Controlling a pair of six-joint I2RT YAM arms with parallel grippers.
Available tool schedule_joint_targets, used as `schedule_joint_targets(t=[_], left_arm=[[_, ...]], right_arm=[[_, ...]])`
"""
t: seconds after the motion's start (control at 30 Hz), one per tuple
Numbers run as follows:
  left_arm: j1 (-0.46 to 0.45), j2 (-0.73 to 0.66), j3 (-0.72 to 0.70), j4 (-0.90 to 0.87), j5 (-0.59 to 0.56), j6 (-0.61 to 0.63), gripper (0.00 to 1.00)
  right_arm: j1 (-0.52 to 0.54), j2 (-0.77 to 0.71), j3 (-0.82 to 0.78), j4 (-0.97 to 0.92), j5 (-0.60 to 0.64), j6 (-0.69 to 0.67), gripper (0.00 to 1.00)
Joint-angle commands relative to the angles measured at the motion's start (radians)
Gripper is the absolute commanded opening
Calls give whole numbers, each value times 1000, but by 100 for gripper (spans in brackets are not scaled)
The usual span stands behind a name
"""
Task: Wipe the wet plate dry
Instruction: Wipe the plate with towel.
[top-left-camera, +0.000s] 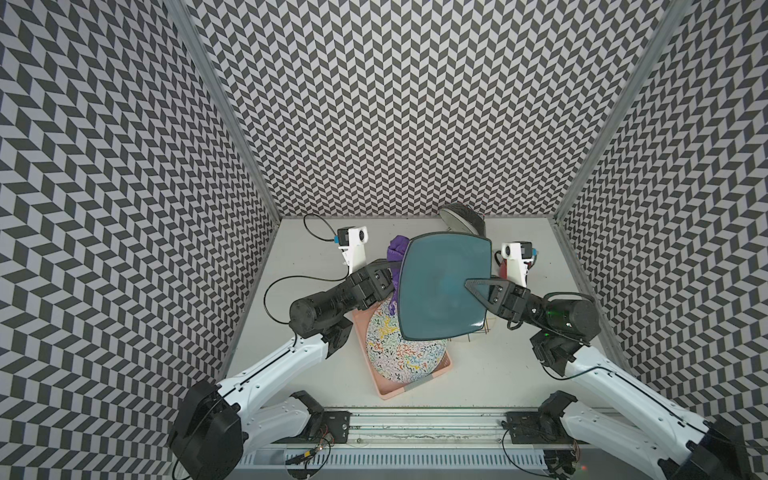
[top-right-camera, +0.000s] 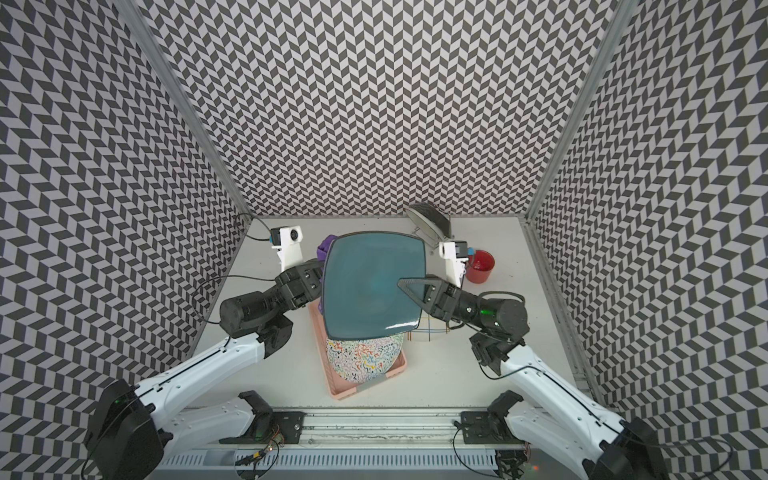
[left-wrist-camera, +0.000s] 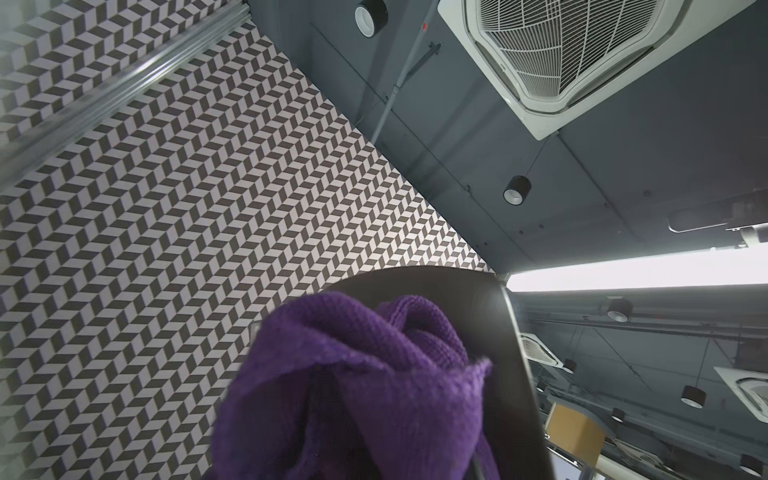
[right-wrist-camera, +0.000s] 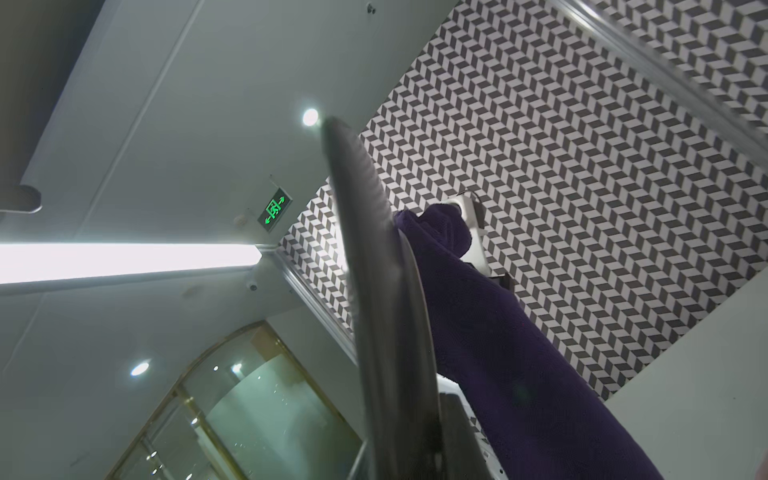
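My right gripper (top-left-camera: 478, 291) is shut on the right edge of a square teal plate (top-left-camera: 440, 286) and holds it in the air above the table, with its face turned up in both top views (top-right-camera: 370, 282). In the right wrist view the plate (right-wrist-camera: 386, 311) shows edge-on. A purple cloth (top-left-camera: 397, 249) is bunched behind the plate's left side, with my left gripper (top-left-camera: 384, 282) shut on it. The cloth (left-wrist-camera: 365, 374) covers the left fingers and lies against the plate's dark underside (left-wrist-camera: 511, 353). It hangs down behind the plate (right-wrist-camera: 519, 374).
Under the lifted plate a round plate with coloured squiggles (top-left-camera: 399, 349) lies in a pink tray (top-left-camera: 388, 392). A red cup (top-right-camera: 480, 266) stands at the right. A grey and black dish (top-left-camera: 461, 218) stands on edge at the back. A pale thing with thin coloured check lines shows below the right gripper.
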Motion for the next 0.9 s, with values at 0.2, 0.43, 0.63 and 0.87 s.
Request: schedule_joint_targets(t=[0.2, 0.43, 0.63, 0.87], left_arm=[[-160, 40, -30, 207, -28, -56, 0], [-66, 63, 62, 247, -27, -159, 0], [-172, 190, 89, 312, -42, -165, 0], [-250, 238, -18, 458, -88, -191, 0]], right_arm=[[-65, 82, 233, -13, 135, -65, 0], [-32, 6, 145, -32, 68, -121, 0], [82, 9, 95, 54, 182, -148, 0], [-1, 46, 192, -36, 288, -142, 0]])
